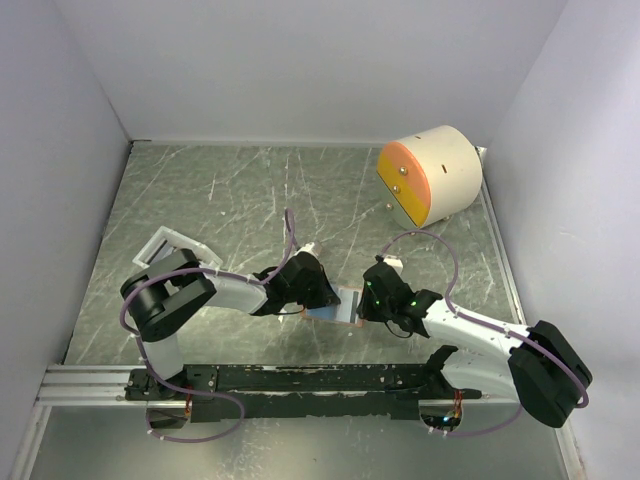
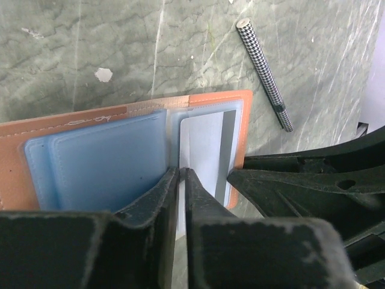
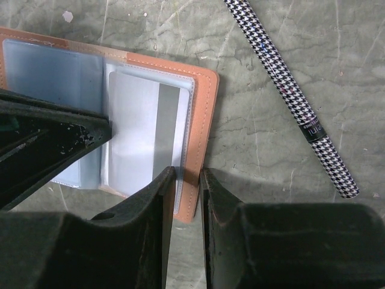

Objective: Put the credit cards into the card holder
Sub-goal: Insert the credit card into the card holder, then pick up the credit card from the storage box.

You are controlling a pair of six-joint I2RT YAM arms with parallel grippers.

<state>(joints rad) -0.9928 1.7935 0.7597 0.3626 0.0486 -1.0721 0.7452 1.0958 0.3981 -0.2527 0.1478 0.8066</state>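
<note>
The salmon card holder lies open on the table between both grippers. It also shows in the left wrist view and the right wrist view, with bluish clear inner pockets. A white credit card with a grey stripe sits fully in the right-hand pocket; it also shows in the right wrist view. My left gripper is opening at this card's near edge. My right gripper is partly open at the holder's right edge. The other credit cards are out of view.
A black-and-white houndstooth pen lies on the table just right of the holder, also in the left wrist view. A big cream cylinder with an orange face stands back right. A white tray sits left, by the left arm.
</note>
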